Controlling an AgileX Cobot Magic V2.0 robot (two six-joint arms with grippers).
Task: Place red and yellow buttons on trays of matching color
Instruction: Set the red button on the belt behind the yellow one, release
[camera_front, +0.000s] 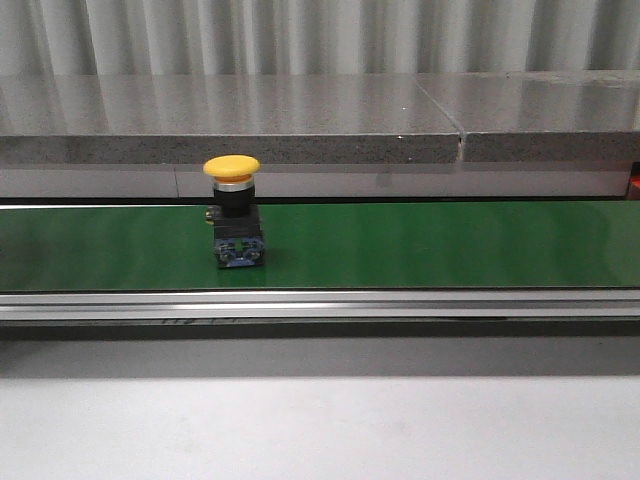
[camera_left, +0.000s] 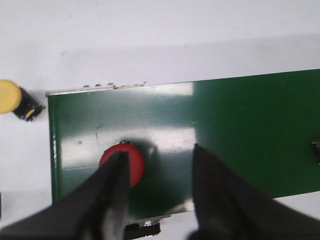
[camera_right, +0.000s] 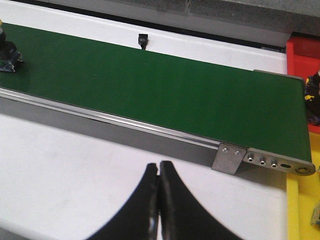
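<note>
A yellow button (camera_front: 232, 208) stands upright on the green belt (camera_front: 420, 245), left of centre in the front view; its dark base (camera_right: 7, 54) shows in the right wrist view. My left gripper (camera_left: 159, 152) hangs open above the belt's end. A red button (camera_left: 134, 164) sits on the belt under one of its fingers (camera_left: 114, 195), partly hidden and off to the side of the gap. Another yellow button (camera_left: 11, 97) lies on the white table beside the belt's end. My right gripper (camera_right: 160, 167) is shut and empty over the white table. A red tray (camera_right: 303, 51) and a yellow tray (camera_right: 300, 200) sit past the belt's other end.
The belt has a metal side rail (camera_front: 320, 303) along its near edge. A grey stone ledge (camera_front: 300, 120) runs behind it. A small black sensor (camera_right: 143, 40) stands on the belt's far side. A dark part (camera_right: 313, 95) lies at the red tray's edge.
</note>
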